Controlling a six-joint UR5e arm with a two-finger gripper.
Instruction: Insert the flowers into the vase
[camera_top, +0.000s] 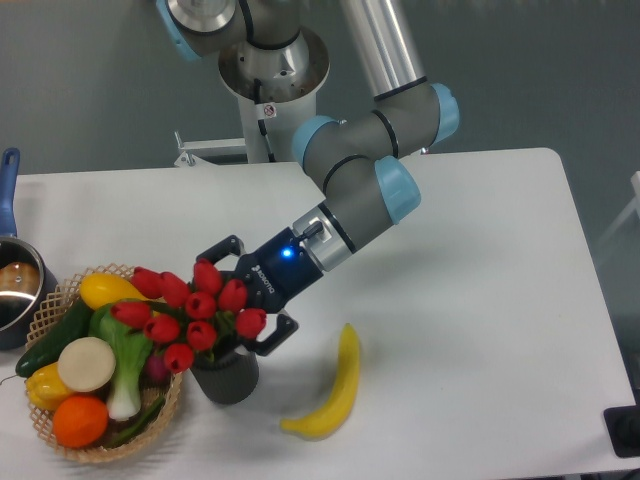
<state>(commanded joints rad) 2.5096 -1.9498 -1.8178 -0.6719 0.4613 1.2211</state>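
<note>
The flowers (190, 305), a bunch of red tulips with green leaves, stand with their stems down in the vase (226, 378), a small dark grey cylinder near the table's front edge. The heads spread wider than the vase and lean left over the basket. My gripper (242, 295) reaches in from the right at the level of the tulip heads. Its jaws are spread wide, one finger (214, 249) behind the bunch and the other finger (276, 334) in front, just above the vase rim. The stems are hidden by the heads and the gripper.
A wicker basket (60, 440) of fruit and vegetables stands right beside the vase on the left. A yellow banana (333, 392) lies to the right of the vase. A steel pot with a blue handle (10, 270) sits at the left edge.
</note>
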